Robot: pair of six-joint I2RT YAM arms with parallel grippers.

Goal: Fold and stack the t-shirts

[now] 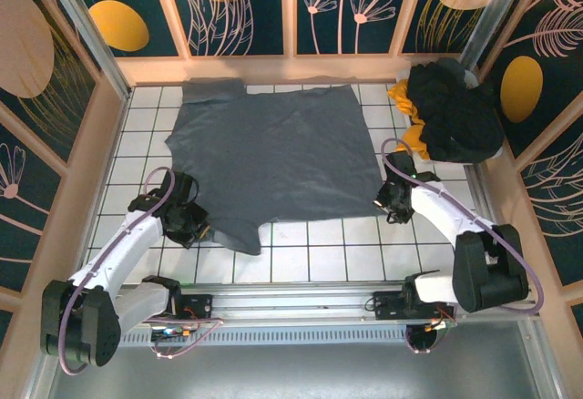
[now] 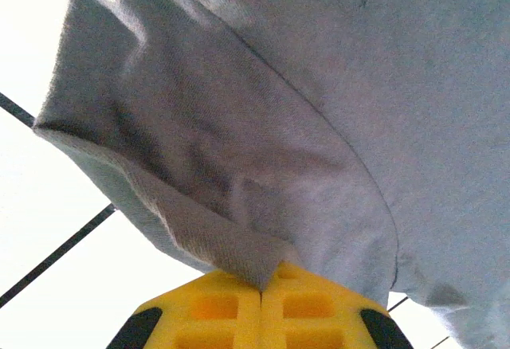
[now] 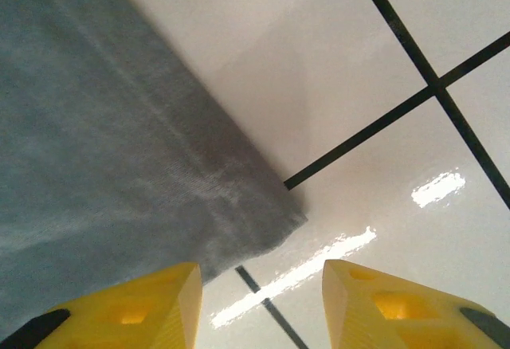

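Note:
A slate grey-blue t-shirt lies spread over the white tiles in the middle of the table. My left gripper sits at its near left sleeve. In the left wrist view the yellow fingers are pressed together with the sleeve's hem pinched between them. My right gripper hovers at the shirt's near right corner. In the right wrist view its fingers stand apart, and the cloth corner lies just ahead of them, ungripped. A black t-shirt and a yellow-orange one are heaped at the back right.
Wooden walls with patterned panels ring the table; the back rail runs just beyond the shirt's far edge. Bare tiles lie between the shirt and the arm bases. The heap sits close behind my right arm.

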